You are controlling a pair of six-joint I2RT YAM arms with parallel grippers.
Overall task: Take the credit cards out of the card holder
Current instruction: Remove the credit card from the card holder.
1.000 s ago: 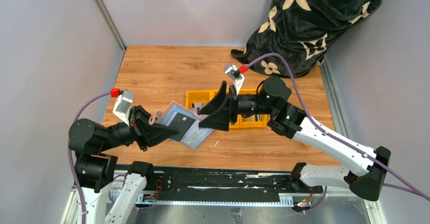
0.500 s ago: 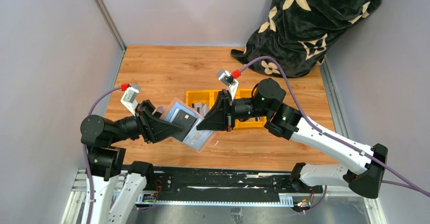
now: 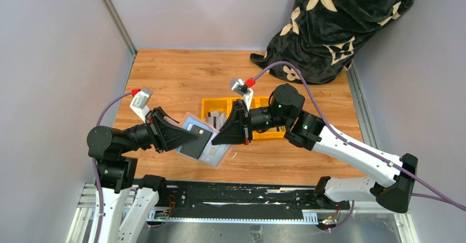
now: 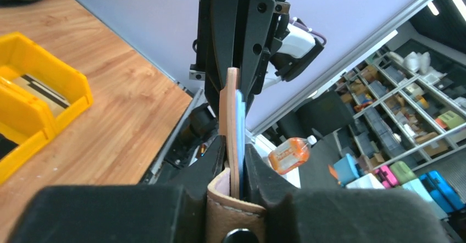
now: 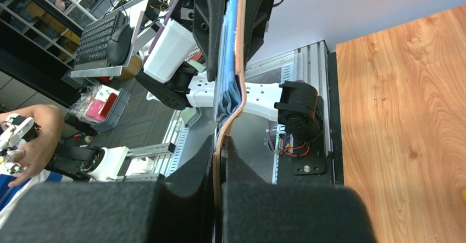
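The grey-blue card holder (image 3: 204, 144) hangs open above the table between both arms, its inner side facing up. Cards sit in its slots: a dark one (image 3: 194, 144) and a light grey one (image 3: 215, 154). My left gripper (image 3: 188, 136) is shut on the holder's left end, beside the pinkish-tan tab (image 4: 233, 213). In the left wrist view the holder (image 4: 233, 116) stands edge-on between the jaws of the left gripper (image 4: 234, 147). My right gripper (image 3: 216, 139) is shut on the opposite edge. The right wrist view shows the right gripper (image 5: 219, 144) pinching the holder's tan-backed flap (image 5: 237, 83).
Yellow bins (image 3: 220, 109) with flat items stand on the wooden table just behind the holder; one bin (image 4: 33, 89) shows in the left wrist view. A black flower-patterned blanket (image 3: 340, 23) fills the back right corner. Grey walls close the left and the back.
My right gripper has closed on the holder's right edge. The left gripper opened briefly and is closing on the holder again. The holder has sunk slightly.
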